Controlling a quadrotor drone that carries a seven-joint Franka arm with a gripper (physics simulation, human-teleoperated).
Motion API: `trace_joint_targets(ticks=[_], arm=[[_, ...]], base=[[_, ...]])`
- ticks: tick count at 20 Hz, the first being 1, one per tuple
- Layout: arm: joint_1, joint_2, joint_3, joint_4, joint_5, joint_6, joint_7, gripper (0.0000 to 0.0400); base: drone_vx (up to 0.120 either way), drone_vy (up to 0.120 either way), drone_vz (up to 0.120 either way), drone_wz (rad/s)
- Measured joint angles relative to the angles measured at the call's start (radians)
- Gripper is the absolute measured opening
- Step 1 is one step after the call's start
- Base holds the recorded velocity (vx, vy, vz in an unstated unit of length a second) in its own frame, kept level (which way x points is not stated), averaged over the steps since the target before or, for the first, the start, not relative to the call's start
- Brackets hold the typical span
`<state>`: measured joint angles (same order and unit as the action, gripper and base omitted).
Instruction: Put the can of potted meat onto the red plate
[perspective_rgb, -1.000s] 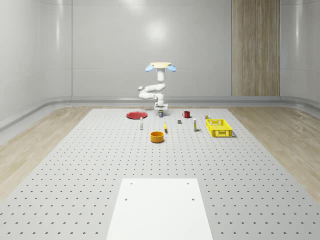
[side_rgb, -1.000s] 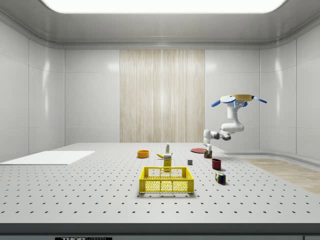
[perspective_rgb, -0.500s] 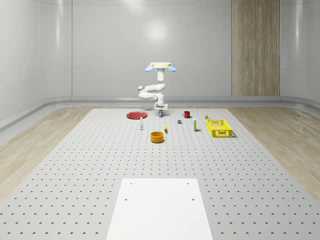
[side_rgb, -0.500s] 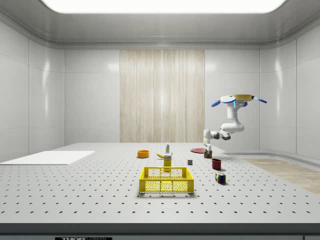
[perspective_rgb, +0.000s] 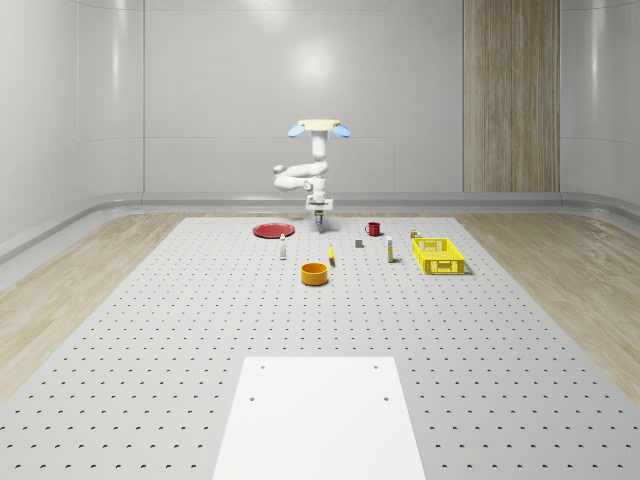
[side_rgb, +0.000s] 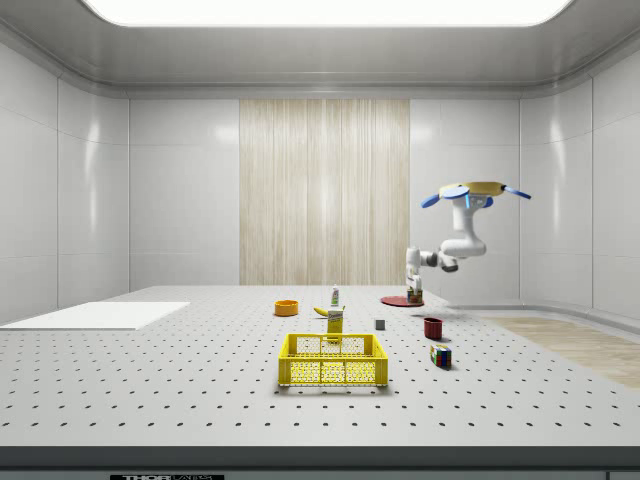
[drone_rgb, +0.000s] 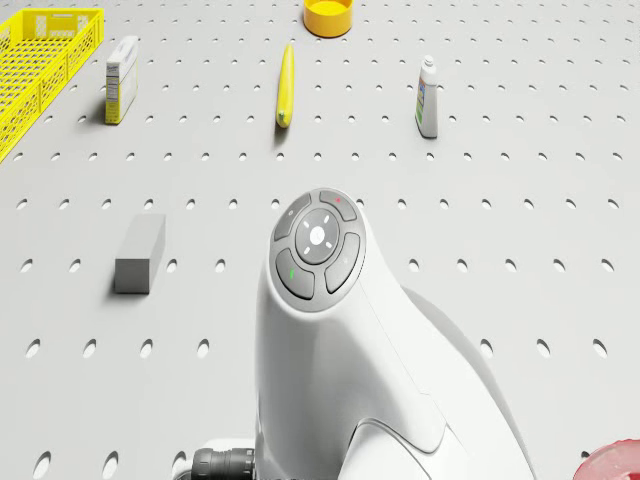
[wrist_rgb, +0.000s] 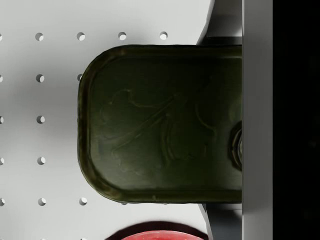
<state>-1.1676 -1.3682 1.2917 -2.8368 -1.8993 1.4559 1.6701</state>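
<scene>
The quadrotor drone with blue rotors and a tan top plate (perspective_rgb: 319, 127) hovers above the far end of the perforated grey table (perspective_rgb: 200, 330), over the stretch between the flat round red plate (perspective_rgb: 271, 231) and the small red mug (perspective_rgb: 373, 229). Its white jointed arm (perspective_rgb: 300, 178) folds down beneath it, and the two-finger gripper (perspective_rgb: 319, 217) hangs clear of the table surface, just right of the plate in the whole-scene view. In the wrist view the gripper's fingers (wrist_rgb: 225, 30) are closed against the two long sides of the dark, round-cornered metal can of potted meat (wrist_rgb: 160, 122), which it holds lifted in the air; the plate's red rim (wrist_rgb: 162, 235) shows just beside the can, apart from it. In the side view the can (side_rgb: 414, 295) hangs under the gripper (side_rgb: 414, 290), in front of the plate's right part, not yet over it. Nearer on the table lie a round orange bowl (perspective_rgb: 315, 273), a yellow banana (drone_rgb: 285, 85), a white bottle (drone_rgb: 427, 97), a grey block (drone_rgb: 140, 252) and a yellow mesh basket (perspective_rgb: 438, 256).
</scene>
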Motion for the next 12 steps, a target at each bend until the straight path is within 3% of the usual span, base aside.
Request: trace_joint_targets(ticks=[2,12], arm=[[-0.002,-0.004,0.007,-0.001,0.008,0.002,0.004,0.0287],[-0.009,-0.027,0.021,-0.001,0.028,0.020,0.012,0.0287]], base=[[0.000,-0.120,0.080,0.000],[0.000,-0.120,0.000,0.000]])
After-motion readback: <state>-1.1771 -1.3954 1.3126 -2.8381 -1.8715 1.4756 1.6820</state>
